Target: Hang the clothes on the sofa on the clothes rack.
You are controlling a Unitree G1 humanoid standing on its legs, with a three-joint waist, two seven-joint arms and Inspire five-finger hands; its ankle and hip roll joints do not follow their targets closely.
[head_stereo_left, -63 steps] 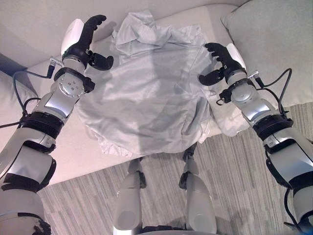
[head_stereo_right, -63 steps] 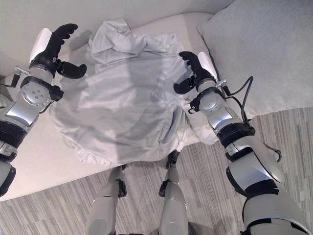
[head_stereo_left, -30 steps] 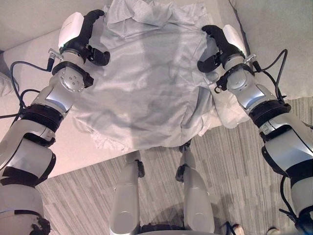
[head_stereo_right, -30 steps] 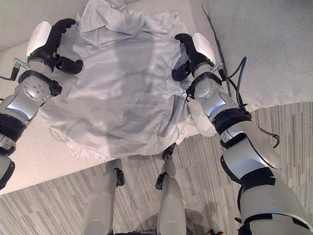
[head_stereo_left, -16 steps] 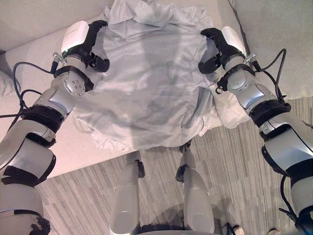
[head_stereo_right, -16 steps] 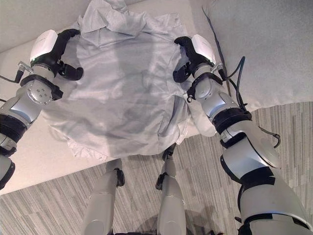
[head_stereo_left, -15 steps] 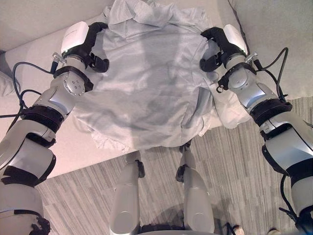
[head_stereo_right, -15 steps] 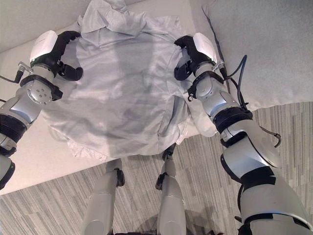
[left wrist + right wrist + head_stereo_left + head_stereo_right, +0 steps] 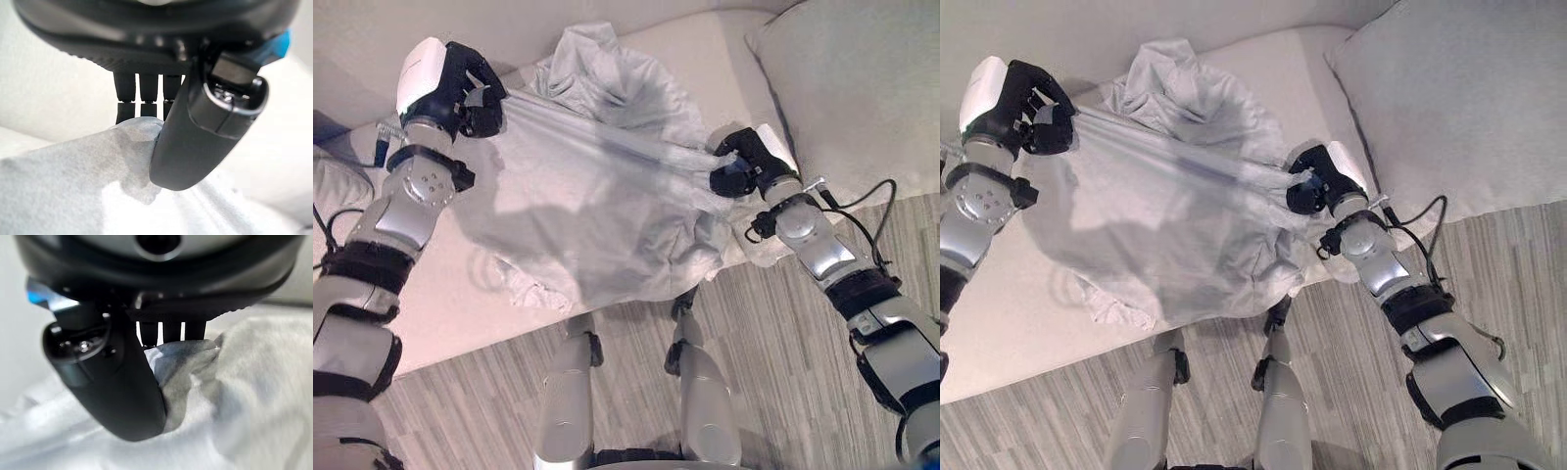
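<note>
A light grey garment [image 9: 578, 211] lies spread over the cream sofa seat [image 9: 450, 294], its lower edge hanging over the front. My left hand [image 9: 460, 93] grips the cloth at its upper left, and my right hand [image 9: 739, 166] grips it at the right side. Between the two hands the fabric is pulled into a taut raised band. In the left wrist view the thumb [image 9: 195, 137] pinches a fold of cloth [image 9: 88, 191] against the fingers. Likewise, the right wrist view shows that hand's thumb [image 9: 117, 391] clamping a bunched fold [image 9: 190, 367].
A large grey cushion [image 9: 862, 88] rests on the sofa at the right, close to my right arm. The sofa backrest [image 9: 382, 29] rises behind the garment. Striped grey carpet [image 9: 773, 372] covers the floor in front.
Both hands have closed on the garment, stretching the cloth tight between them. The left hand has moved farther left; the right hand has moved closer to my body.
</note>
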